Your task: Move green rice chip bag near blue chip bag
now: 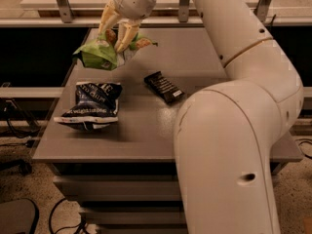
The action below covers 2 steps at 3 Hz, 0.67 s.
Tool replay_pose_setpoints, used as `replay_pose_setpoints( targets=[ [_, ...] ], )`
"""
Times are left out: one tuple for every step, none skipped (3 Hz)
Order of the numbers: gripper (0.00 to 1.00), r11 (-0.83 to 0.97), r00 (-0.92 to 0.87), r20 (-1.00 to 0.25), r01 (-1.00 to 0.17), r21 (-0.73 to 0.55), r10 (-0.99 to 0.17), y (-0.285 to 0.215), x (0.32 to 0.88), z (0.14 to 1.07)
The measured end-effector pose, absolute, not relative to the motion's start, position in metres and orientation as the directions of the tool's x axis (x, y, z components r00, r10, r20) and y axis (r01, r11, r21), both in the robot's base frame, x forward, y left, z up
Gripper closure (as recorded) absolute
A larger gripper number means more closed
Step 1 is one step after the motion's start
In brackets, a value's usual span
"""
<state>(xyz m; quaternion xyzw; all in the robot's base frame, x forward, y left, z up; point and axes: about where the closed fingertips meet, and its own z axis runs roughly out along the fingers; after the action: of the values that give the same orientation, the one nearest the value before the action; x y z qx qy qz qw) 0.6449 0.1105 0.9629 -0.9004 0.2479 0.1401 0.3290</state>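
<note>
1. While opening to let go of the green bag (99,57), the gripper (115,39) hangs over the table's (195,57) far-left part.
2. Green bag looks lifted off the surface, just behind the blue bag (91,105), not touching it.
3. Black wrapper (164,87) lies right of the blue bag.

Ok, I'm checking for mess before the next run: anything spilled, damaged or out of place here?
Nothing spilled. The green rice chip bag hangs crumpled in the gripper beyond the blue chip bag, which lies intact on the table. The black bar wrapper lies flat.
</note>
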Motion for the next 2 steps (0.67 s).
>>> replay_pose_setpoints(
  targets=[
    [0.39,-0.67,0.838,-0.428,-0.534,-0.516,-0.338,0.1164,0.6403,0.9592],
    [0.17,-0.678,0.839,-0.437,-0.528,-0.512,-0.324,0.1211,0.6367,0.9564]
  ],
)
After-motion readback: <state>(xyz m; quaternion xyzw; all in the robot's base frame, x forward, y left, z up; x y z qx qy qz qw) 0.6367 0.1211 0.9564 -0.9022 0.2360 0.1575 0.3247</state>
